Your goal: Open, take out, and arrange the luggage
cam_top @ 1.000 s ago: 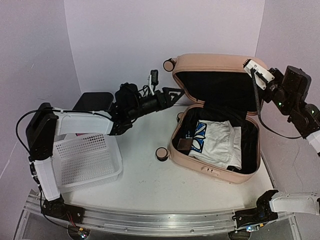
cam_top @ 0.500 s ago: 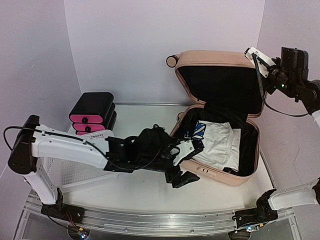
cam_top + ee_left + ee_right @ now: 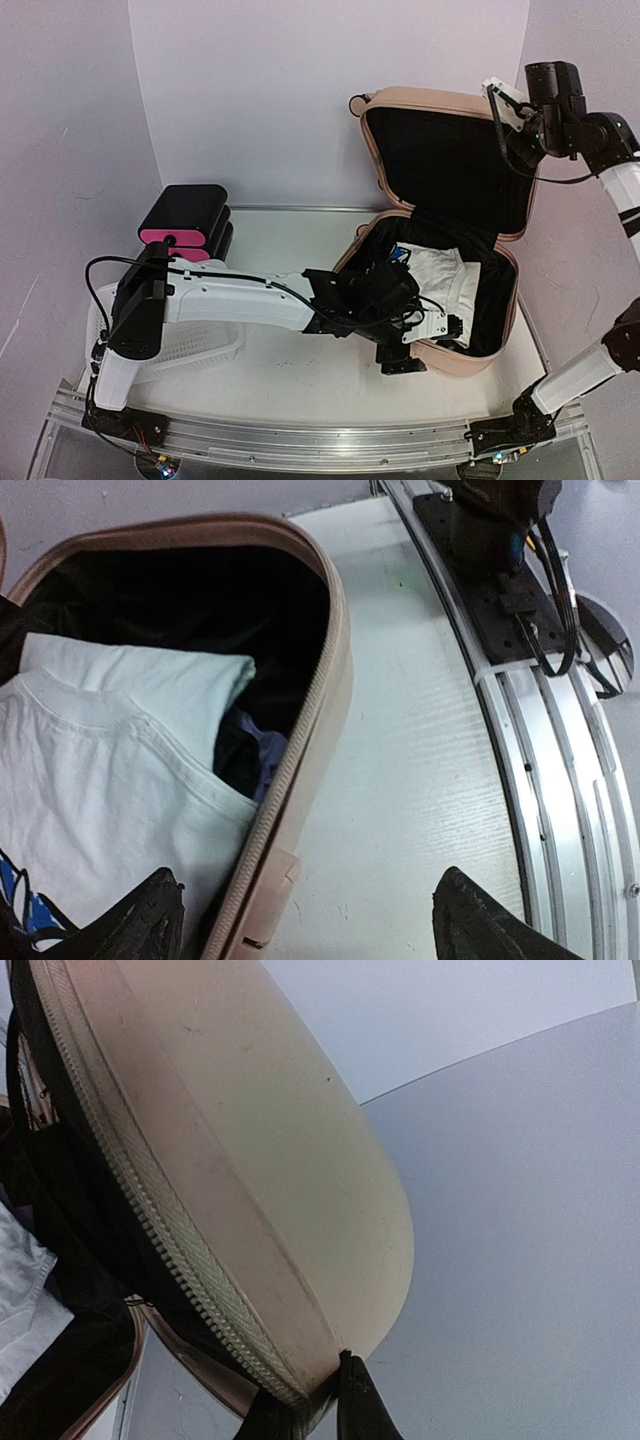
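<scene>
Currently we are pinching the lid rim of the suitcase [image 3: 455, 358] with our right gripper [image 3: 305, 1405], holding it upright on the table's [image 3: 280, 250] right side so our left gripper [image 3: 310, 925], jaws spread wide over the near edge, can grip that edge.

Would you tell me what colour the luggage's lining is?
Black, inside the luggage; the top external view shows it best.

On my feed, the little black-and-pink drawer box [image 3: 185, 222] sits back left on the white table [image 3: 290, 250], up by the wall. The white mesh basket [image 3: 205, 343] is just in front of it, toward me. A metal rail [image 3: 300, 440] runs along the near edge.
</scene>
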Robot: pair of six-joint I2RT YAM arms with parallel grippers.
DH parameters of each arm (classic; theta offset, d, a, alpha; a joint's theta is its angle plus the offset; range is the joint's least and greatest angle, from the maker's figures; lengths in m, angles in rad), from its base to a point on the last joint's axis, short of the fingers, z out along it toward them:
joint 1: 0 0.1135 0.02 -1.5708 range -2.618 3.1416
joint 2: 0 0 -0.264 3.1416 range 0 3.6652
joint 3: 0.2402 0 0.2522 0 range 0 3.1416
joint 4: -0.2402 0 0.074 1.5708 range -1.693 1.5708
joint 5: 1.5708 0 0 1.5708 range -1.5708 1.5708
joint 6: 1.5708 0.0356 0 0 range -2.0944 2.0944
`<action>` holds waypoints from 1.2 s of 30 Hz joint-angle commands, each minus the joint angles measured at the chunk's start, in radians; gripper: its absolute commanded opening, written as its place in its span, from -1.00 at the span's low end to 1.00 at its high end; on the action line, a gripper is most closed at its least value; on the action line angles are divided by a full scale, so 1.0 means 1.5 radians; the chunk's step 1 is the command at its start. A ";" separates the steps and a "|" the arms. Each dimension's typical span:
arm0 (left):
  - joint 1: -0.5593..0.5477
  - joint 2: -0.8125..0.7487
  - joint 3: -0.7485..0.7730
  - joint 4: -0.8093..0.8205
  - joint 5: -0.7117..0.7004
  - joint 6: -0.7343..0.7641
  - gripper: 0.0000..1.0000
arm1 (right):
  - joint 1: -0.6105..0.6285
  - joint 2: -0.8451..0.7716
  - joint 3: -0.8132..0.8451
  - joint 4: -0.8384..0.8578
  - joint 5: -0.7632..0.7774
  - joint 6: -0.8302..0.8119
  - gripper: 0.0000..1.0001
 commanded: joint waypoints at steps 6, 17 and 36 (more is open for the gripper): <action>0.044 -0.035 -0.096 -0.037 -0.112 0.024 0.01 | 0.013 0.045 0.084 -0.010 0.152 0.048 -1.00; 0.175 -0.143 -0.297 -0.004 -0.164 0.007 -0.50 | -0.023 0.093 0.103 -0.008 0.231 0.026 -1.00; 0.300 -0.065 -0.102 -0.041 -0.230 -0.016 -0.22 | -0.143 0.010 -0.042 -0.011 0.333 0.076 -1.00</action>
